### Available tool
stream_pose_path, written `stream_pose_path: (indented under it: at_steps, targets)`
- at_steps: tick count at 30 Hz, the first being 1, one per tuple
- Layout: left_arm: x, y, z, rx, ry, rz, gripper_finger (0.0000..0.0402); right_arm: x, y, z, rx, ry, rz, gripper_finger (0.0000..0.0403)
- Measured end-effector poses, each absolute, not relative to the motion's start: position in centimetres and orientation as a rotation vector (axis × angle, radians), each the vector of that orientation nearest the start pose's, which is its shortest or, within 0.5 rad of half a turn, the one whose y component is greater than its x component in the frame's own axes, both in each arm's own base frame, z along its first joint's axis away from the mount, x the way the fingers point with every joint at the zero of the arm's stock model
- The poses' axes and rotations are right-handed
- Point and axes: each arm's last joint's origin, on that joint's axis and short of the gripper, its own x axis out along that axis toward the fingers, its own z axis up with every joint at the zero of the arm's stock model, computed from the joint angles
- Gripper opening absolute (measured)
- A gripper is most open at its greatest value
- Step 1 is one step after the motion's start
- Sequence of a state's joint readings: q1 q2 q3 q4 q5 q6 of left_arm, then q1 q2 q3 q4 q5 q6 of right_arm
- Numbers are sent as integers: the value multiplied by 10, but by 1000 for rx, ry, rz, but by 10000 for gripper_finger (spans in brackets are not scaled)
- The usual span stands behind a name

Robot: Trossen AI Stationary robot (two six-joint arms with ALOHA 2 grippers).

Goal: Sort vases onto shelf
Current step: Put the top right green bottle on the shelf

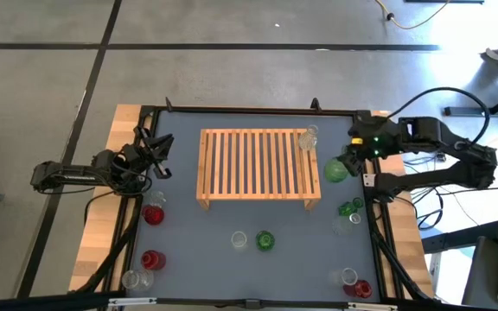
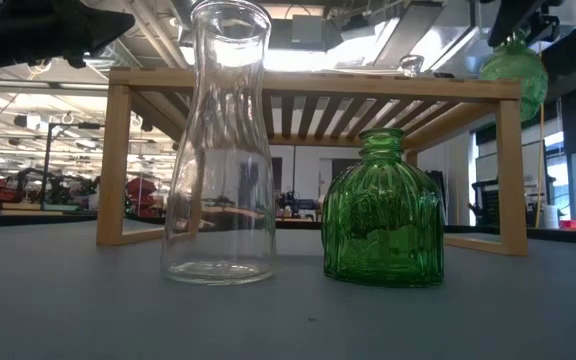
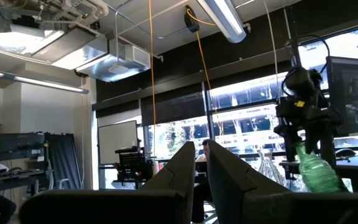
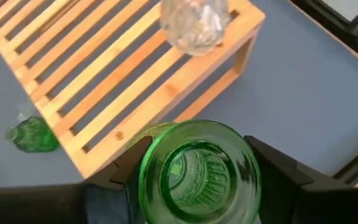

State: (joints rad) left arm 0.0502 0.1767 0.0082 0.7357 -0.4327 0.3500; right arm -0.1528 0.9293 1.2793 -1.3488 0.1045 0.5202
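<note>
The right hand is clenched on the rim of a round green glass vase, which hangs clear of the blue-grey surface just beyond the right end of the low slatted light-wood shelf. The grip looks to be on the mouth only, so I judge the heavy body could swing or slip if the arm moves sharply. A low carry could also knock the vase against the shelf's end rail.

A clear faceted glass vase already stands on the shelf's far right corner, the nearest landing spot. Setting down too close could tip it off the edge.

Along the near edge stand a tall clear glass carafe and a squat ribbed green glass bottle, well apart from the carried vase. Red glass vases wait near the left edge. The left hand, clenched on nothing, idles beside the shelf's left end.
</note>
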Motion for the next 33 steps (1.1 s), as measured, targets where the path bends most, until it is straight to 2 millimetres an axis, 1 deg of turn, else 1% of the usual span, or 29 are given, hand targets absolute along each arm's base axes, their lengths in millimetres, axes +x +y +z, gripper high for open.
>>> stream_pose_path:
  at_steps: [6,9,14,17,20,25,33]
  targets:
    - [90,17,218,225,-473,561,37,131,-10,374,494,908,-430,199]
    - [90,17,218,225,-473,562,37,135,-5,379,473,902,-407,199]
    - [90,17,219,225,-473,560,37,144,2,399,423,884,-393,199]
    - [90,17,219,226,-475,557,37,148,7,416,386,836,-381,199]
    - [90,17,219,226,-474,557,37,157,11,426,333,832,-371,199]
    - [90,17,219,224,-477,557,37,181,15,436,247,824,-337,200]
    - [90,17,219,222,-481,557,37,226,20,441,63,865,-293,201]
